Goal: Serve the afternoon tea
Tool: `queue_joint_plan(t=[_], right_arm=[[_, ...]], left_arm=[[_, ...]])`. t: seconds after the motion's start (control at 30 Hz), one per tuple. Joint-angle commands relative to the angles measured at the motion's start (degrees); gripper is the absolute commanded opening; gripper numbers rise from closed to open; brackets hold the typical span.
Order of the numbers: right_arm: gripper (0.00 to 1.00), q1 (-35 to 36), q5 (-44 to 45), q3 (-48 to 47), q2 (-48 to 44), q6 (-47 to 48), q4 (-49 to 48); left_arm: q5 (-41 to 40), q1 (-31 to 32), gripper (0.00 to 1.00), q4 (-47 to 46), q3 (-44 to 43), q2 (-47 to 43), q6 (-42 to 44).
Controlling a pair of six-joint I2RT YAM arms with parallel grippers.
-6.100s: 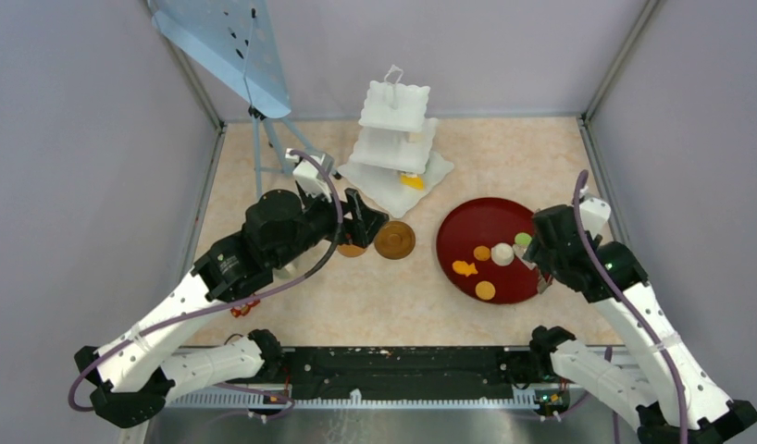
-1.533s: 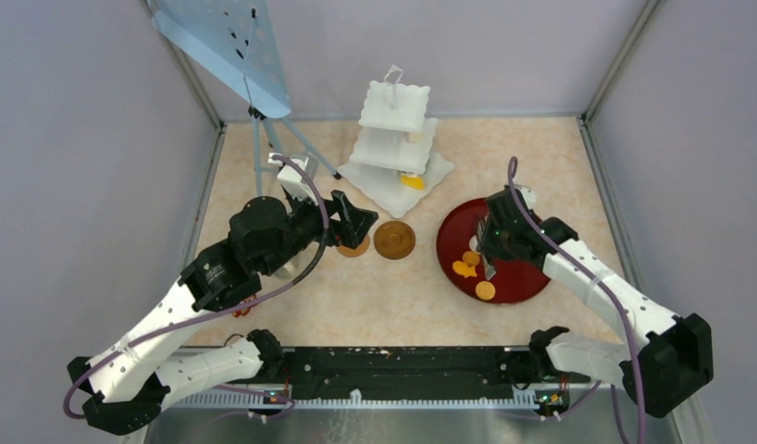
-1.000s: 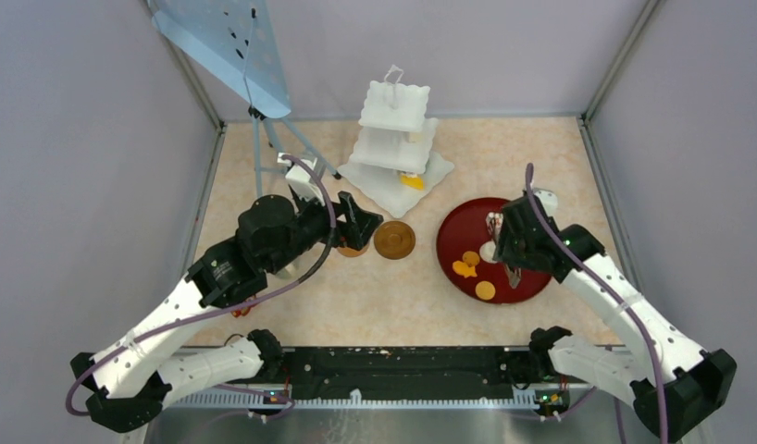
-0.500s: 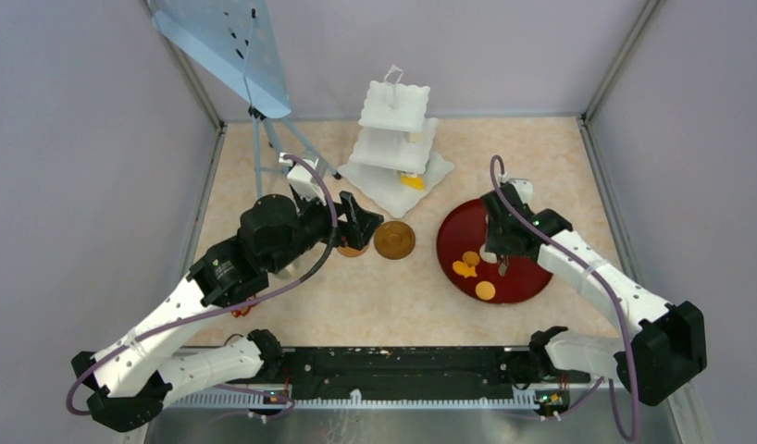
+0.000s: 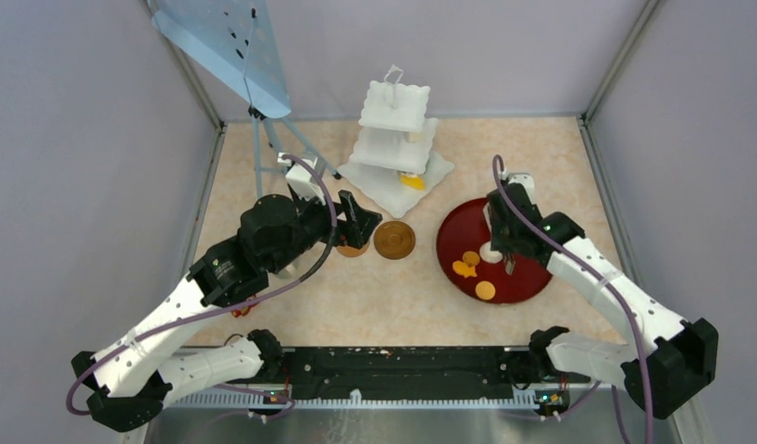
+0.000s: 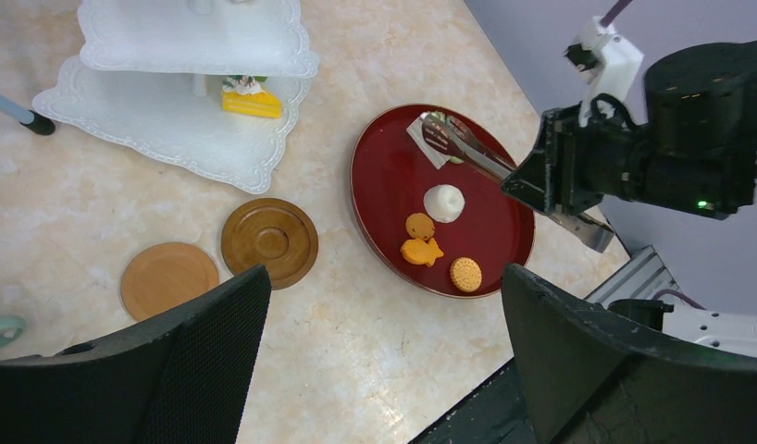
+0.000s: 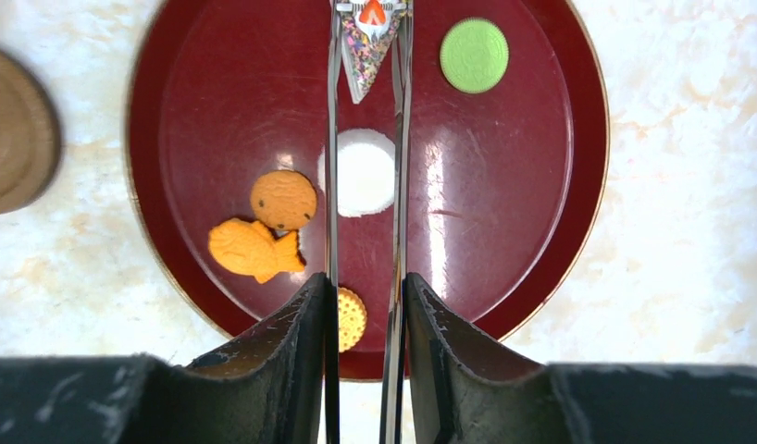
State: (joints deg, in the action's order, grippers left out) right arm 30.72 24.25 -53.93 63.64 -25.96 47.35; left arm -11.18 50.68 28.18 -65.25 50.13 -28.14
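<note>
Marble-look table [image 5: 541, 157], tea barely served.
Yellow wedge [image 6: 252, 103] on white tiered stand [image 6: 153, 120]; toy sweets [image 7: 282, 199] wait on dark-red round tray [image 7: 504, 185]. Right gripper [image 7: 366, 287] clasps long metal tongs [image 7: 330, 139]; left gripper [image 6: 384, 277] gapes.

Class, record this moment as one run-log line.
right gripper: shut on tongs | tongs tips: either side of cake slice, on red tray | left gripper: open, empty

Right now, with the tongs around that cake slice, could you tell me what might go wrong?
1. The right gripper pinches the tongs far from their tips, so the cake slice between those tips may slip or twist when lifted.
2. The white round sweet lies between the tongs' arms on the red tray; a low pull-back could drag it.
</note>
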Motion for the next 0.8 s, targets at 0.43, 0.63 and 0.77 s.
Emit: queue_joint_plan(t=[0.43, 0.63, 0.77], right_arm=[[0.18, 9.04, -19.07, -25.21, 6.26, 9.51, -11.72], [0.18, 12.23, -16.24, -33.8, 16.75, 9.86, -13.7], [0.19, 12.68, -13.74, -36.87, 21.98, 9.96, -15.79]], left_arm=[[-4.63, -0.14, 0.99, 0.17, -3.71, -1.69, 0.02], [-6.39, -0.14, 0.99, 1.51, -3.86, -2.58, -0.07], [-7.08, -0.14, 0.99, 1.92, -4.13, -2.84, 0.21]])
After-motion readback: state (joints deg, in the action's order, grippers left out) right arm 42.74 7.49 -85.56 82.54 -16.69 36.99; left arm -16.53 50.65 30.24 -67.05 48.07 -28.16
